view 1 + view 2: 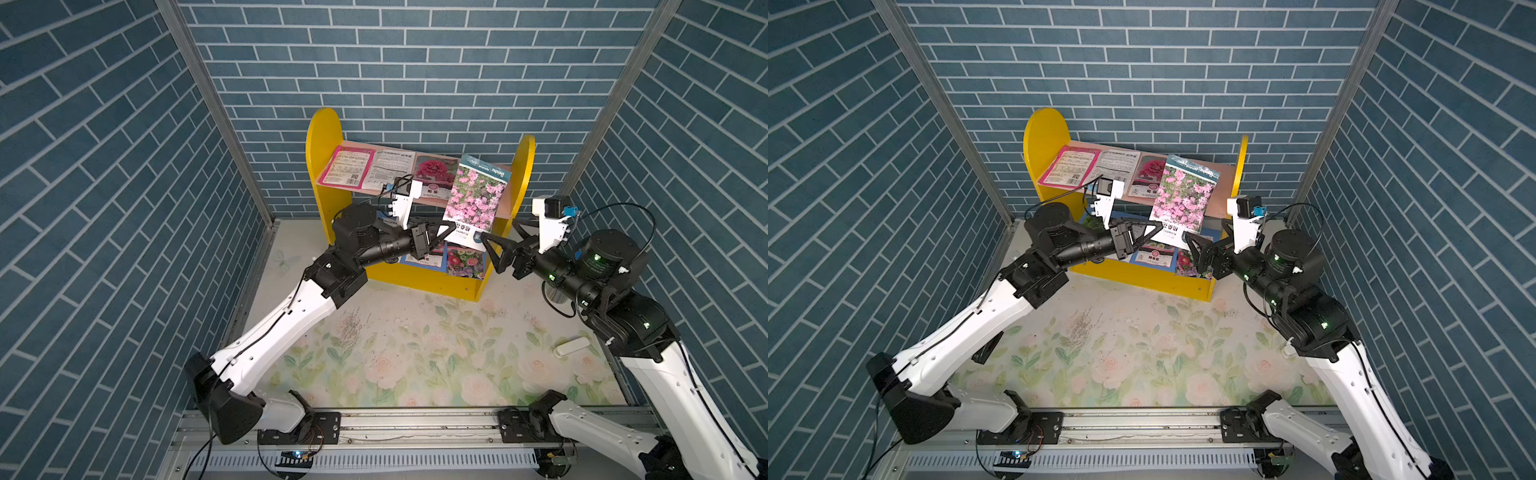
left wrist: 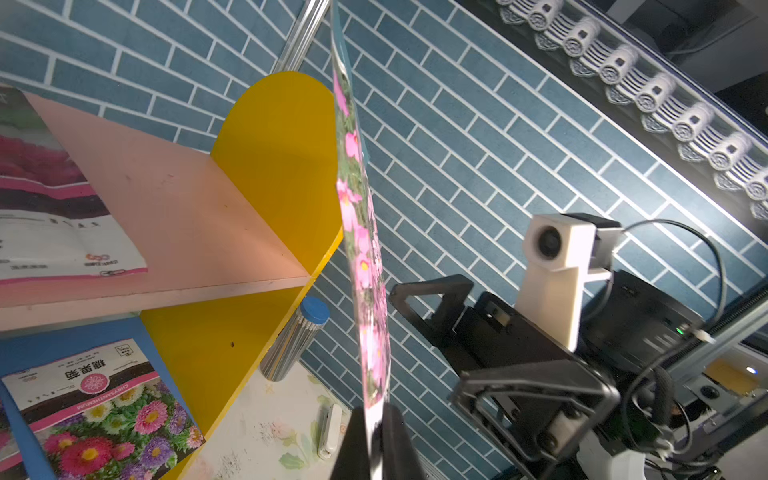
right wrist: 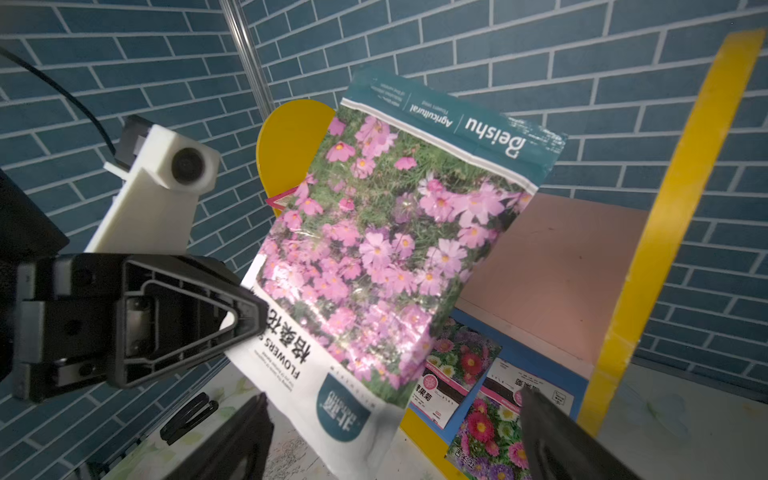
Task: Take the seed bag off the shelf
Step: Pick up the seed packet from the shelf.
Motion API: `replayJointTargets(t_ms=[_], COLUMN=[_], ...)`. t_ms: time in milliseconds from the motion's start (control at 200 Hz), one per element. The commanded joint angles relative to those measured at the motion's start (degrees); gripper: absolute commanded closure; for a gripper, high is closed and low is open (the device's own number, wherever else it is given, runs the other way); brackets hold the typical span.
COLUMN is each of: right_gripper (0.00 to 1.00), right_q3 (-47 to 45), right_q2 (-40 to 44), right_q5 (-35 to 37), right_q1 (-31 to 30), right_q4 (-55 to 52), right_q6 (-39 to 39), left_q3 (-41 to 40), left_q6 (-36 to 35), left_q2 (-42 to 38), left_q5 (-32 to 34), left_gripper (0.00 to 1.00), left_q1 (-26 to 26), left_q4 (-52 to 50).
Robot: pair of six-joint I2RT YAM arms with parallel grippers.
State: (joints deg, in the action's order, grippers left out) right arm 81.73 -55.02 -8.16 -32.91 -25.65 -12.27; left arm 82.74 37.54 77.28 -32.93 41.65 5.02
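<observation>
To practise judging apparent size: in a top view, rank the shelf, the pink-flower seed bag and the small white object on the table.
Largest: shelf.
Then: seed bag, held up nearer the camera.
Smallest: white object.

Your top views are bright, evenly lit and sharp throughout. The wide lens bows the walls (image 1: 104, 166) toward the edges. The mat (image 1: 415, 357) looks pale and washed, and shadows on it are faint and soft.

In the left wrist view a soft patch of light brightens part of the brick. A shadow band crosses the yellow panel of the shelf (image 2: 274, 158). The left gripper (image 2: 376, 444) is a dark blur, too close to focus.

The right wrist view is dimmer, with darkened corners. You get glossy sheen on the bag (image 3: 395, 257), and the right gripper's fingers (image 3: 557, 436) are blurred.
</observation>
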Motion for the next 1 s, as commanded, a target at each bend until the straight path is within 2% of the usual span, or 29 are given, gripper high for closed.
replayJointTargets(t_ms=[0, 205, 310, 455, 735, 940, 995], right_gripper=[0.06, 0.08, 0.11, 0.17, 0.45, 0.73, 0.82], right_q3=[0.7, -2.6, -3.6, -4.6, -7.8, -8.2, -8.0], right_q2=[-0.5, -2.2, -2.7, -2.3, -0.2, -0.4, -0.8], right_q5=[-10.7, -31.9, -37.3, -39.3, -37.6, -37.2, -37.3], right_q1=[2.2, 6.8, 7.1, 7.1, 7.3, 7.6, 7.6], right_q4=[5.3, 16.7, 21.2, 23.2, 24.7, 26.3, 26.2], right_q6=[-3.5, -10.5, -13.1, -14.4, -14.9, -16.0, -16.2], left_q3=[-2.9, -8.8, -10.3, -11.7, -12.6, -13.1, -13.1], left_q6=[-4.2, -5.2, -4.8, -3.1, -2.7, -2.7, -3.2], left_q2=[-3.4, -9.1, -9.9, -10.1, -9.9, -9.5, -9.5], left_q5=[-0.8, -3.4, -4.4, -5.6, -2.6, -2.6, -2.3], left_gripper=[1.0, 1.0, 1.0, 1.0, 1.0, 1.0, 0.93], left_q1=[0.3, 0.3, 0.2, 0.3, 0.3, 0.3, 0.3], left_q4=[0.8, 5.1, 6.9, 11.1, 11.8, 11.7, 11.2])
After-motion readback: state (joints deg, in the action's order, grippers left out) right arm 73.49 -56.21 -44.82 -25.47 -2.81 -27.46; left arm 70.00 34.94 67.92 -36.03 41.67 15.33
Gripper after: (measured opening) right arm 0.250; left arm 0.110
